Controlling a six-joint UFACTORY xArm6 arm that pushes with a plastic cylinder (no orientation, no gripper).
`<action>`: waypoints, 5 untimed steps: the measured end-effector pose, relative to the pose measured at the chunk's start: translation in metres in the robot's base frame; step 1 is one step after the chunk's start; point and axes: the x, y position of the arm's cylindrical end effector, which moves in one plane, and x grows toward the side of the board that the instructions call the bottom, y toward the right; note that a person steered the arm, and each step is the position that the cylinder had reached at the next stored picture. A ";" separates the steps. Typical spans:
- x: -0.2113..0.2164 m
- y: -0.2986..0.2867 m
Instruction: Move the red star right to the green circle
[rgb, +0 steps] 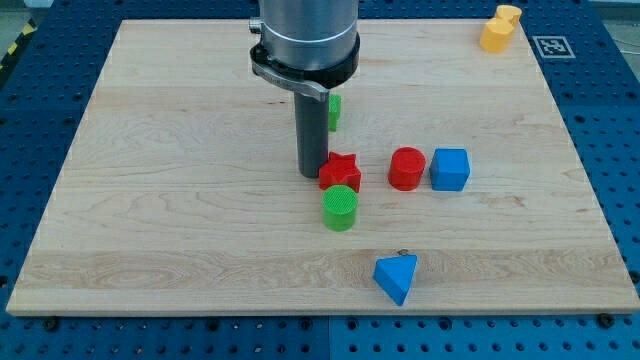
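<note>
Blue pegboard frames the pale wooden bench (150, 200). I carry no hand, only a rod; my tip (310, 176) touches the red star (341, 171) at its nine o'clock, holding nothing. That star sits at twelve o'clock of the green circle (340, 207), touching it, not yet at three o'clock. I judge most work remains. A red cylinder (407, 168) and blue cube (450, 169) crowd three o'clock; a blue triangle (397, 277), yellow block (499, 28) and partly hidden green block (335, 110) lie apart.
</note>
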 end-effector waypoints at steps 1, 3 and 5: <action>0.000 0.000; 0.001 0.048; 0.006 0.072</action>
